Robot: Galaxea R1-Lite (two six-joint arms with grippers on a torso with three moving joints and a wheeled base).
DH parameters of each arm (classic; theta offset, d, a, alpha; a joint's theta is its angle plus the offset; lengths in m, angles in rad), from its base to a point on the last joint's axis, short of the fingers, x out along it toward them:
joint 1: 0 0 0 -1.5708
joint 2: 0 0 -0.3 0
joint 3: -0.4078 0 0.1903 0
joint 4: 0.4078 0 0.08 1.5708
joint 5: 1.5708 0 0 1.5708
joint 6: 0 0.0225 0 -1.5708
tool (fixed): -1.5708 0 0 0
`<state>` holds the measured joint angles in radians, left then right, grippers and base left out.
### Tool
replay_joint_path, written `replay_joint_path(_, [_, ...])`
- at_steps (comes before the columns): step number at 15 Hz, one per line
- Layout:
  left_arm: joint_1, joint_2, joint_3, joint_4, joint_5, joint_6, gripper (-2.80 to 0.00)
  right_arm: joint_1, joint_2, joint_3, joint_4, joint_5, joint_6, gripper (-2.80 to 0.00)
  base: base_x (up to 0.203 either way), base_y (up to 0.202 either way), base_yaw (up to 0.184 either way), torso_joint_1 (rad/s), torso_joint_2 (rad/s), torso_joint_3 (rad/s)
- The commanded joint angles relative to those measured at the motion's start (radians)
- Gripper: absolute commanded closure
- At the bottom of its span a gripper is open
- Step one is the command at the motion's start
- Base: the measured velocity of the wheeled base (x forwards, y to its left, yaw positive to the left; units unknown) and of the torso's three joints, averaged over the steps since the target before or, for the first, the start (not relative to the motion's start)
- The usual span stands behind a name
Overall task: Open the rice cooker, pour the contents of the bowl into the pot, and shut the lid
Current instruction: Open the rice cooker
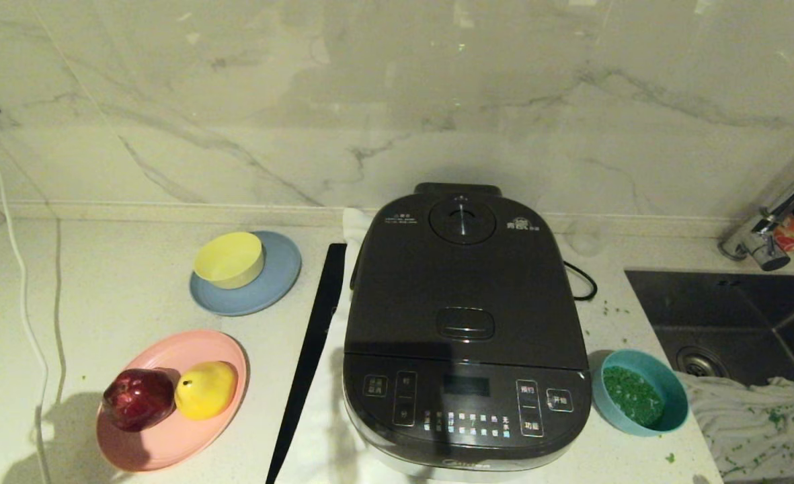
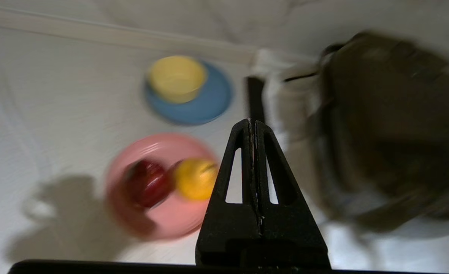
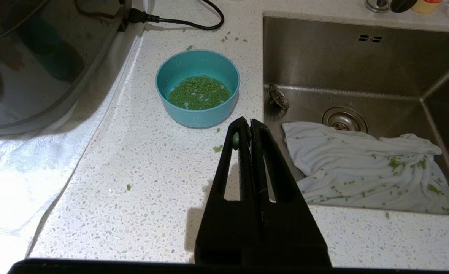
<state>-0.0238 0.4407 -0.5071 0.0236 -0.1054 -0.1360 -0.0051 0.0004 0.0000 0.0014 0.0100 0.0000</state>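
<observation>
Nearest the robot, on the speckled white stone counter (image 1: 134, 282), a round pink plate (image 1: 168, 437) is seen on the robot's left, bearing a dark red apple (image 1: 139, 398) and a yellow pear-shaped fruit (image 1: 206, 388) that touch each other. The left gripper (image 2: 253, 125) is held above this side of the counter, its black fingers pressed together with nothing between them. The right gripper (image 3: 245, 123) is held over the counter near the sink edge, its jaws likewise closed and gripping nothing, though a small green bit is seen stuck on one finger.

The large dark grey boxy rice cooker (image 1: 464, 336) is set in the middle on a white cloth (image 1: 323, 430), its touch panel facing the robot. Its dark grey hinged lid (image 1: 464, 282) is shut flat, so the pot is hidden from sight. Just beside the cooker on the robot's right, the small round teal-blue plastic bowl (image 1: 640, 400) stands upright on the counter, and the finely chopped green contents (image 3: 198, 92) lie in its bottom. Beyond the bowl to the right, a crumpled white towel (image 3: 365, 167) flecked with green bits is draped in the steel sink (image 3: 346, 57).

A long black strip (image 1: 309, 356) lies along the cooker's left side. Farther back on the left, a small yellow bowl (image 1: 229, 259) is set on a blue plate (image 1: 269, 289). A marble wall (image 1: 370, 101) closes the scene.
</observation>
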Motion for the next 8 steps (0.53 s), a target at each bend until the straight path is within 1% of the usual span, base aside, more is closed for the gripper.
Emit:
replay_joint_path(1, [-0.004, 0.383, -0.193, -0.007, -0.070, -0.091, 0.00, 0.001, 0.001, 0.000, 0.000, 0.001, 0.000, 0.00, 0.000, 0.000, 0.000, 0.000, 0.00, 0.000])
replay_joint_path(3, [-0.027, 0.580, -0.334, -0.013, -0.136, -0.167, 0.00, -0.001, 0.001, 0.000, 0.000, 0.001, 0.000, 0.00, 0.000, 0.000, 0.000, 0.000, 0.00, 0.000])
replay_joint_path(4, [-0.061, 0.669, -0.404, -0.016, -0.161, -0.196, 0.00, -0.001, 0.001, 0.000, 0.000, 0.001, 0.000, 0.00, 0.000, 0.000, 0.000, 0.000, 0.00, 0.000])
replay_joint_path(5, [-0.124, 0.740, -0.474, -0.017, -0.180, -0.221, 0.00, -0.001, 0.000, 0.000, 0.000, 0.001, 0.000, 0.00, 0.000, 0.000, 0.000, 0.000, 0.00, 0.000])
replay_joint_path(6, [-0.208, 0.782, -0.525, -0.017, -0.191, -0.242, 0.00, 0.001, 0.000, 0.000, 0.000, 0.001, 0.000, 0.00, 0.000, 0.000, 0.000, 0.000, 0.00, 0.000])
replay_joint_path(8, [-0.338, 0.836, -0.575, -0.016, -0.200, -0.267, 0.00, 0.000, 0.001, 0.000, 0.000, 0.001, 0.000, 0.00, 0.000, 0.000, 0.000, 0.000, 0.00, 0.000])
